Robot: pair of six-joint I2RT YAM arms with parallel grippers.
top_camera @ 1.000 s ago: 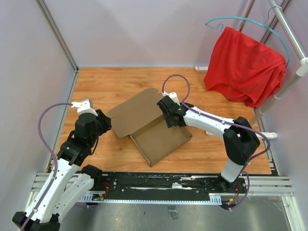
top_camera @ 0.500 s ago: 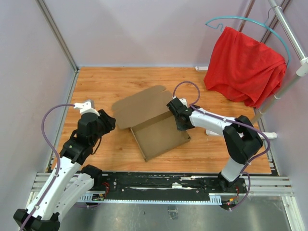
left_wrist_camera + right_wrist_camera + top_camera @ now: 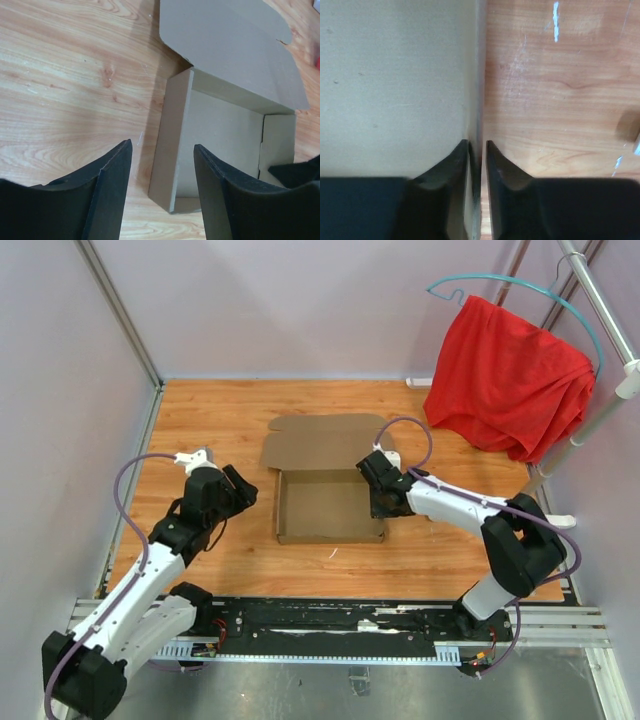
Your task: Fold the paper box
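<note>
From above, the paper box (image 3: 330, 508) sits open on the table (image 3: 200, 420), its lid flap lying beyond the fingers. The right gripper (image 3: 383, 502) is at its right wall and the left gripper (image 3: 243, 495) just short of its left wall.

Left wrist: the fingers (image 3: 112, 175) are spread and empty, and the left wall runs lengthwise dead ahead.

Only the right wrist shows the right fingers opening around the thin wall.

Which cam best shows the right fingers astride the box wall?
Right wrist: fingers close-up, opening astride the paper box wall edge-on. Top external shows the right gripper at that wall, contact hidden. Left wrist: only its dark tip.
</note>
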